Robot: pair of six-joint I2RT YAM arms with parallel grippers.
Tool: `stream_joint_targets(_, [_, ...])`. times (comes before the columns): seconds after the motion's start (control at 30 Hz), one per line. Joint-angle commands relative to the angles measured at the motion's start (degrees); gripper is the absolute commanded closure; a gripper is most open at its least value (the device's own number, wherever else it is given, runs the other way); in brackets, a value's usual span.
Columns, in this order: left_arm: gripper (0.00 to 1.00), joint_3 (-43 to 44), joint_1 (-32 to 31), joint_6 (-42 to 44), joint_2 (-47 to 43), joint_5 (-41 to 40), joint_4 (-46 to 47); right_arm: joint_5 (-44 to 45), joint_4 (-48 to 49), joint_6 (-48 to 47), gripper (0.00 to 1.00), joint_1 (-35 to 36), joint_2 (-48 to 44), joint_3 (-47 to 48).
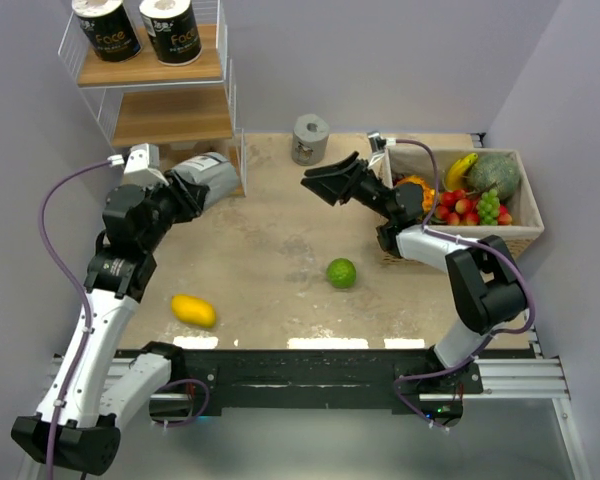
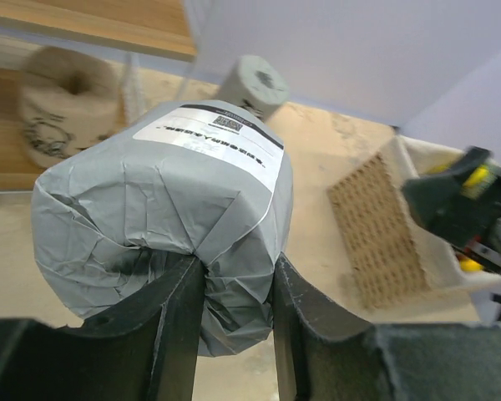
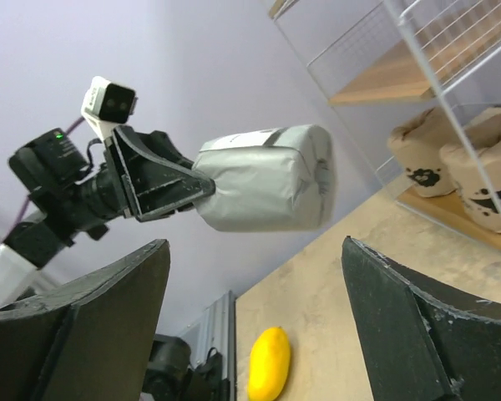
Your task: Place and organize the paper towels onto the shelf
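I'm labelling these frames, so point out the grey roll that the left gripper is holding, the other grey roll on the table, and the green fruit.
held grey roll (image 2: 163,209), left wrist view, wrinkled wrapper face
other grey roll (image 1: 309,142), top external view, its side wall
green fruit (image 1: 341,273), top external view, its middle

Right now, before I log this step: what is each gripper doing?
Left gripper: closed on the grey paper towel roll.
Right gripper: open, holding nothing.

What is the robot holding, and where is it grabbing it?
The left gripper pinches a grey paper towel roll by one wrapped end. The right gripper is open and holds nothing.
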Motion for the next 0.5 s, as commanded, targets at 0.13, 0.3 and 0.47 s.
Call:
stream_joint_targets(0.13, [0.62, 17.58, 0.13, 12.99, 9.65, -24.15, -12.30, 0.07, 5.24, -2.67, 0.11, -0.63, -3.41, -2.54])
stream_joint_targets(0.3, [0.61, 21.80, 0.40, 21.92, 15.63, -29.35, -7.14, -1.07, 4.99, -4.07, 0.11, -0.63, -7.18, -4.04])
stream_joint_targets(0.47, [0.60, 24.52, 0.40, 29.59, 18.46, -29.09, -2.03, -1.95, -2.11, -9.96, 0.10, -0.63, -12.19, -5.18])
